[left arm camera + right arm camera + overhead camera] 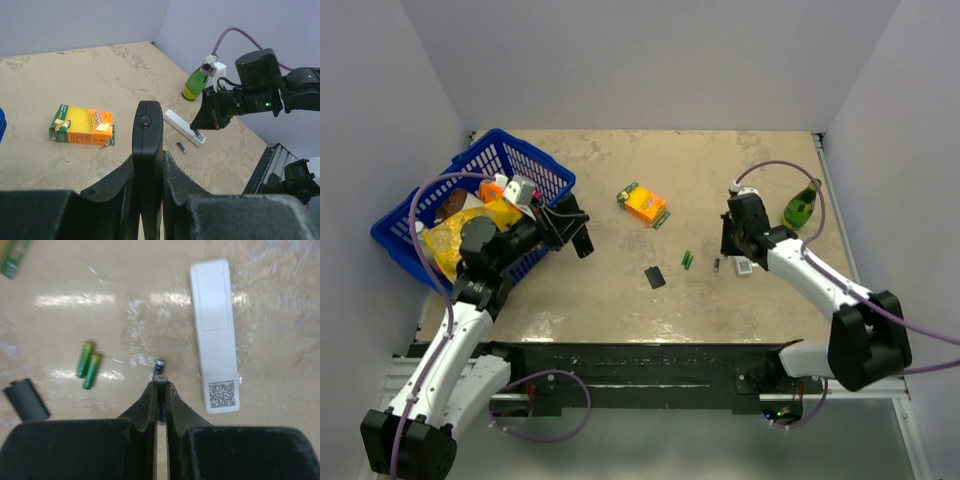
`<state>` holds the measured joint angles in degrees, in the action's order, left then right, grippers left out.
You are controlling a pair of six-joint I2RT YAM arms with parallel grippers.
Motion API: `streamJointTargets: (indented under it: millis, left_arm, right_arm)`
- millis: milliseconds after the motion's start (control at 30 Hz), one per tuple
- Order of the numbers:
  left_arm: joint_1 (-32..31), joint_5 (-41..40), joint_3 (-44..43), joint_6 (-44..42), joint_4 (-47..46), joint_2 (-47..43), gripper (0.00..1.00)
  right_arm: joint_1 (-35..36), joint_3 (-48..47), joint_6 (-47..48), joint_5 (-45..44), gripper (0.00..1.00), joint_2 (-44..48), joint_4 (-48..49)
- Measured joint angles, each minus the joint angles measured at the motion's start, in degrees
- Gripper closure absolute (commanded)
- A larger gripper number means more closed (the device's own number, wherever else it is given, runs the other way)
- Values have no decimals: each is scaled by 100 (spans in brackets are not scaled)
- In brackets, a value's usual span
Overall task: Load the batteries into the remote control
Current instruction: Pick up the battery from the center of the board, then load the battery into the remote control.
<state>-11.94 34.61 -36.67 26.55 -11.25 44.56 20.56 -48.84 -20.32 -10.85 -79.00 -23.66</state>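
Note:
My left gripper point(148, 159) is shut on the black remote control point(147, 127), which stands out past the fingers above the table; in the top view it point(582, 240) is held near the blue basket. My right gripper point(160, 385) is shut on a thin dark battery point(160, 377), low over the table next to the white bar. A second dark battery point(158, 365) lies just beyond the fingertips. Two green batteries point(88, 364) lie side by side to the left, also in the top view point(687, 259). The small black cover point(26, 399) lies flat nearby.
A white rectangular bar point(214, 357) lies right of my right gripper. A green bottle point(800, 208) stands at the right edge. An orange box point(645, 205) lies at the table's middle back. The blue basket point(542, 170), full of items, sits at the left.

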Motion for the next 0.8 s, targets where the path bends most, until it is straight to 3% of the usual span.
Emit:
streamJointTargets:
  millis: [100,367,600,800]
  left_arm:
    - [0,55,59,216,-210,74,100]
    - [0,138,345,1156,-721,398,100]
    - [-87,-295,938,2090,-1296,380,100]
    - [-616,-966,1152,2417,-1731,588,100]
  right_arm:
    - [249,0,33,63,100,640,234]
    - [1891,-4,144,168,100,1381,1453]
    - [2669,208,468,507,100,1526,3185]
    - [3012,426,796,1071,100,1281,4343]
